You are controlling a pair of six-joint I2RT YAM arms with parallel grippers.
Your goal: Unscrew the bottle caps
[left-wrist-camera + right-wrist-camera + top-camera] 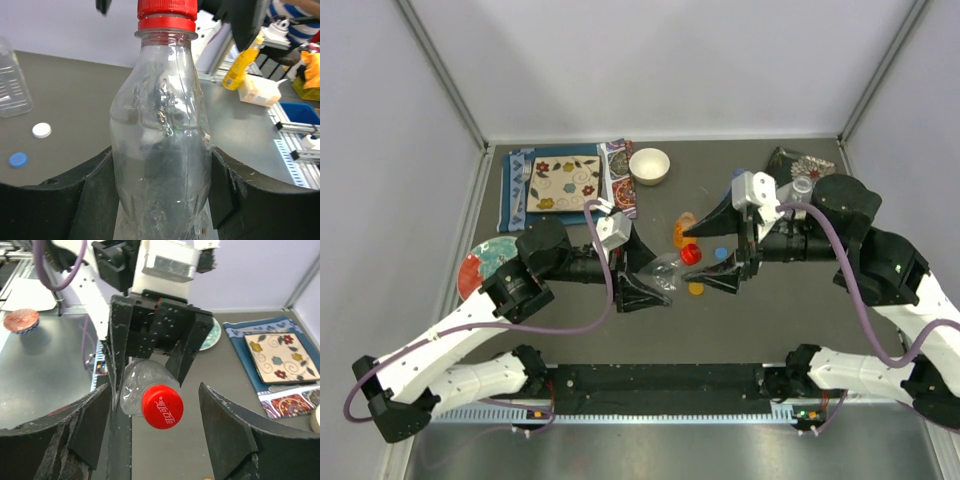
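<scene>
From above, my left gripper is squeezed tight on the clear bottle over the middle of the table. The bottle's red cap points at my right gripper. My left wrist camera shows the bottle pinched between my black fingers. A white cap and a blue cap lie loose on the table nearby. My right wrist camera shows the red cap between my right fingers, which are spread wide and not touching it.

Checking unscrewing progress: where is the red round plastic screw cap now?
Right wrist view, centre: the red screw cap sits on the clear plastic bottle clamped by the left gripper, between the right gripper's open fingers, touching neither.
</scene>
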